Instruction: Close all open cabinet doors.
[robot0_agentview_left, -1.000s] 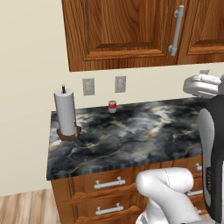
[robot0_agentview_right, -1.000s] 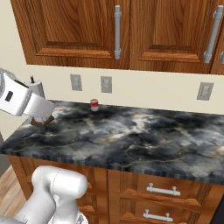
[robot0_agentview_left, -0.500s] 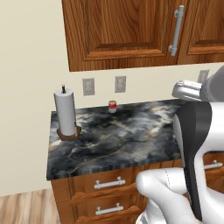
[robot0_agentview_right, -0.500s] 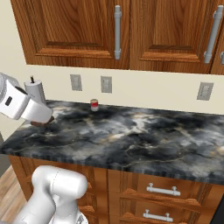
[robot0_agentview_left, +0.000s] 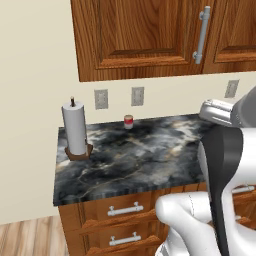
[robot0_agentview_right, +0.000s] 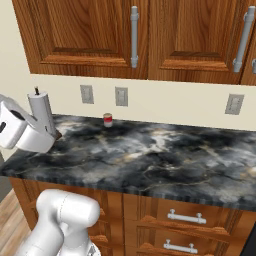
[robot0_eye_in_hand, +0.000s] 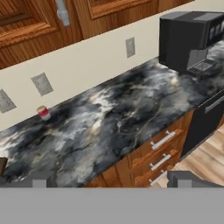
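A kitchen wall backs the dark marble surface (robot0_agentview_right: 150, 155). The pincer (robot0_eye_in_hand: 109, 179) hangs spread and empty beyond its front edge. Above its back edge, the cabinet doors (robot0_agentview_right: 85, 35) look shut; stiff, hinged, best pushed near the bar handle (robot0_agentview_right: 134, 36).

We saw the cabinet doors (robot0_agentview_right: 95, 32) cropped by the top edge, and the small jar's (robot0_agentview_left: 128, 121) label stayed unreadable.
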